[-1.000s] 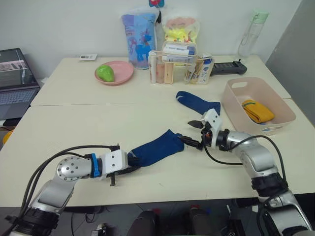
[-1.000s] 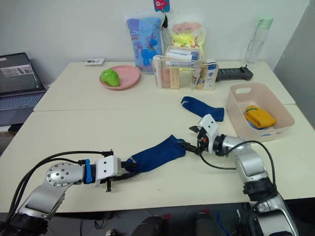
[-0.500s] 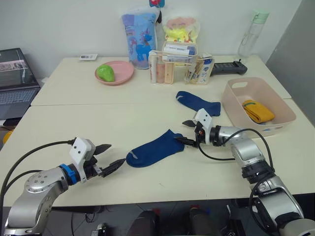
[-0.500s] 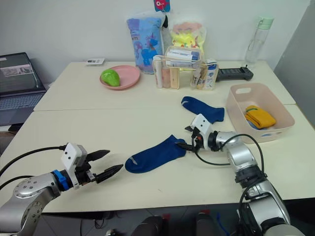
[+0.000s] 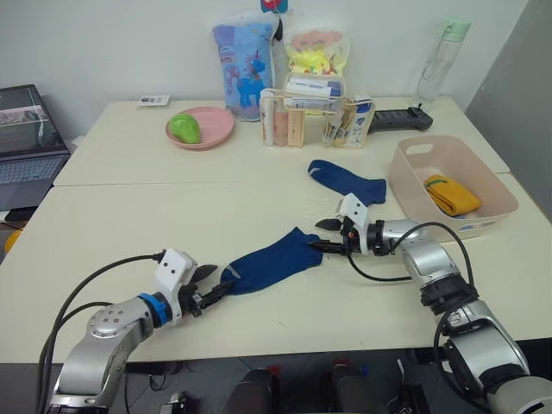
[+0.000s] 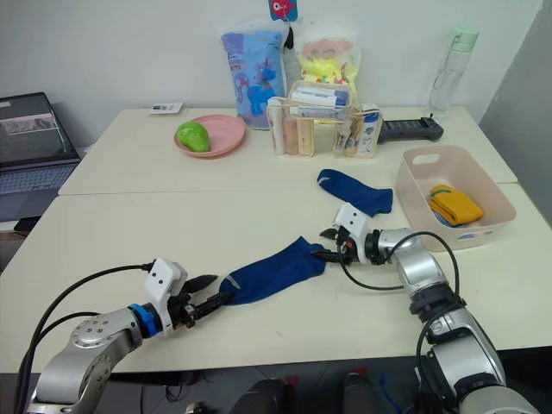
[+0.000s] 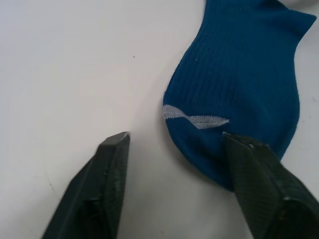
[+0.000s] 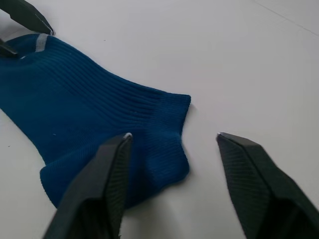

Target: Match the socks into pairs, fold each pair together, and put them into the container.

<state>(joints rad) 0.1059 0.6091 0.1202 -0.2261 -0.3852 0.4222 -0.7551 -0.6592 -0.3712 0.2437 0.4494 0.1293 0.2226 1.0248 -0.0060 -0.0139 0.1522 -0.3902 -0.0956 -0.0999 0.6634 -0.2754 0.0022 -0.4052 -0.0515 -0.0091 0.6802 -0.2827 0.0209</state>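
Note:
One navy blue sock (image 5: 269, 260) lies flat on the cream table near the front, toe toward my left arm. My left gripper (image 5: 217, 278) is open at the toe; in the left wrist view one finger (image 7: 254, 169) rests at the toe's edge. At the cuff (image 8: 169, 119), my right gripper (image 5: 316, 235) is also open, fingers on either side of it. A second navy sock (image 5: 346, 179) lies farther back. The pale pink container (image 5: 483, 222) stands at the right, with a folded mustard yellow pair (image 5: 452, 194) inside.
At the back stand a round pink plate (image 5: 211, 129) with a green object, a clear organiser box (image 5: 315, 122) of tubes, two bags, a bottle (image 5: 442, 53) and a black device (image 5: 399, 119). A laptop (image 5: 26, 138) sits off the table's left edge.
My left gripper let go of the sock's toe, drew back open, and has now come forward to the toe again. The sock relaxed and shifted slightly. My right gripper stayed at the cuff.

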